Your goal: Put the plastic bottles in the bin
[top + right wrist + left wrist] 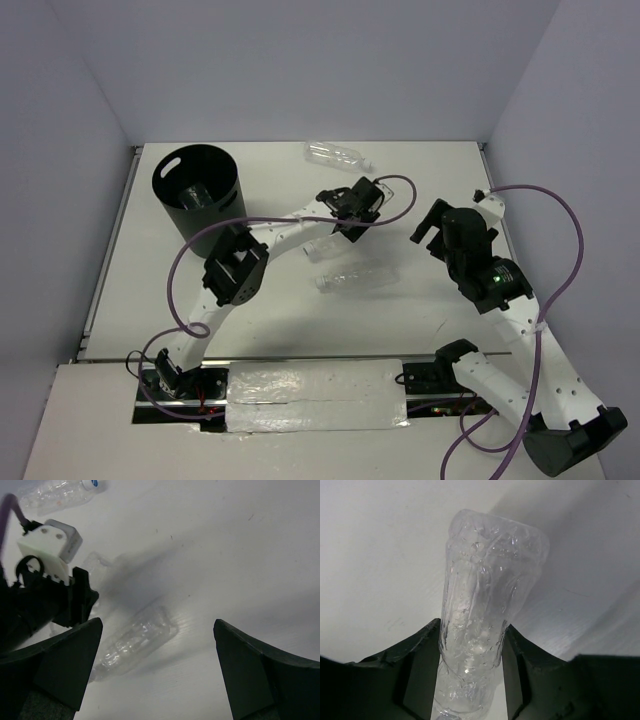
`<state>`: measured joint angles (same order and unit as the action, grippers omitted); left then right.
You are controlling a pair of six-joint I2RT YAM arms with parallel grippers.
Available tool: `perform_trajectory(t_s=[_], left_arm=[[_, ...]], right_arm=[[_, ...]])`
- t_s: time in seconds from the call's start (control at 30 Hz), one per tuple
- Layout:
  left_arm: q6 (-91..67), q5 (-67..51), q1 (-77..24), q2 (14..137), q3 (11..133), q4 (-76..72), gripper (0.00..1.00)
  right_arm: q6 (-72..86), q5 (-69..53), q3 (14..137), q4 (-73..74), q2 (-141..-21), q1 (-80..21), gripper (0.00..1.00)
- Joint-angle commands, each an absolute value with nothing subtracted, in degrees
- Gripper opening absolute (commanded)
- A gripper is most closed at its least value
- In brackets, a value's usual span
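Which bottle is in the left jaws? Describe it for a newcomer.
Find the black bin at the table's far left; the left arm stretches past it to mid-table. There the left gripper pinches a clear crinkled bottle in its jaws, while the far-edge bottle and the nearer bottle lie free.

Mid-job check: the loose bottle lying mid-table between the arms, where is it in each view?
Top external: the loose bottle lies mid-table, just nearer the arm bases than the left gripper.
Left wrist: not in it; only the gripped bottle shows.
Right wrist: lower centre-left, lying slantwise.
Shared landmark: the left gripper, which sits at the left edge of the right wrist view.
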<state>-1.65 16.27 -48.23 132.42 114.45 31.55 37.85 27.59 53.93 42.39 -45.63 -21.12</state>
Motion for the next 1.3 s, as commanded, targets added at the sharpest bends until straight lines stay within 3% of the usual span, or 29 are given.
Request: perform_trajectory(t_s=[0.0,0.13,0.37,0.53,0.73,1.1,1.2,1.23,1.27], left_arm=[[-2.54,19.87,-45.97,124.46,123.88,34.7,0.43],[-7.19,16.0,-41.84,117.0,130.34,39.29,0.47],[-9.4,10.55,-30.88,90.66,117.02,28.15,0.49],[-9.32,14.14,-23.65,78.95,108.12,21.72,0.52],[-11.24,15.47,-15.48,73.23,94.85,11.79,0.57],[-17.84,17.4,-12.13,71.81,74.63,-2.55,0.67],[-19.42,17.4,-11.78,71.11,71.73,-2.03,0.81],[-19.77,17.49,-11.69,70.93,71.46,-1.24,0.99],[-20.04,17.93,-11.69,70.49,71.11,-0.8,0.99]], right_arm=[[37.44,27.86,54.66,40.61,-46.23,-20.92,1.0],[37.27,27.42,55.11,40.17,-46.67,-20.92,1.0],[37.44,25.49,55.2,39.9,-47.11,-20.83,1.0],[36.21,22.59,54.93,37.53,-47.72,-20.92,1.0],[36.21,22.33,54.93,37.35,-47.82,-20.92,1.0],[36.12,23.03,53.7,38.23,-47.02,-20.92,1.0],[35.95,22.94,53.7,38.06,-47.46,-20.92,1.0],[35.95,22.77,53.79,37.97,-47.63,-20.92,1.0],[35.86,22.76,53.79,37.88,-48.07,-20.83,1.0]])
